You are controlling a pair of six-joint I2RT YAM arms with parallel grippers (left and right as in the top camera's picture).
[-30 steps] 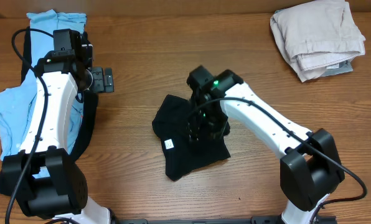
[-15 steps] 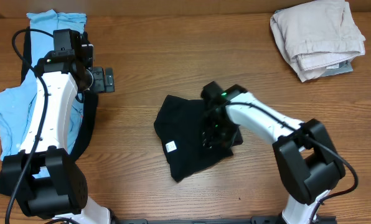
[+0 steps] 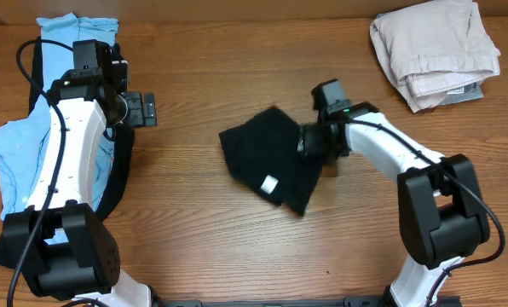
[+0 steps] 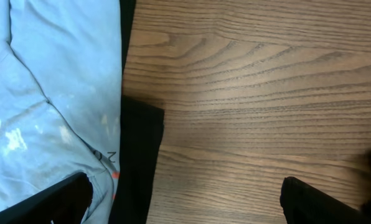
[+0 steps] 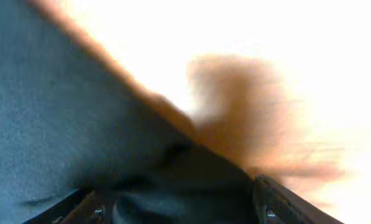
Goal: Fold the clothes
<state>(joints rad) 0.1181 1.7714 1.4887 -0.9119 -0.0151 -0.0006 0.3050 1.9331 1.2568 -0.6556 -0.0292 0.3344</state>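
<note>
The black garment (image 3: pixel 267 153) with its small white tag (image 3: pixel 269 184) lies on the table's middle. My right gripper (image 3: pixel 312 141) is open at its right edge. In the right wrist view the black cloth (image 5: pixel 67 118) fills the left and runs between the jaws of the right gripper (image 5: pixel 173 208). My left gripper (image 3: pixel 140 110) is open and empty over bare wood, beside the light blue garment (image 3: pixel 15 145). In the left wrist view, the left gripper (image 4: pixel 185 208) has its fingers (image 4: pixel 64 199) wide apart, and the light blue cloth (image 4: pixel 48 93) lies at left.
A pile of beige clothes (image 3: pixel 437 47) lies at the back right corner. Another dark cloth (image 3: pixel 122 166) lies under the light blue garment at the left edge; it also shows in the left wrist view (image 4: pixel 139 155). The wooden table (image 3: pixel 237 68) shows between the piles.
My right gripper is open at the black garment and has pulled it up and to the right; the cloth has turned, its tag now lower right. The left arm has not moved.
</note>
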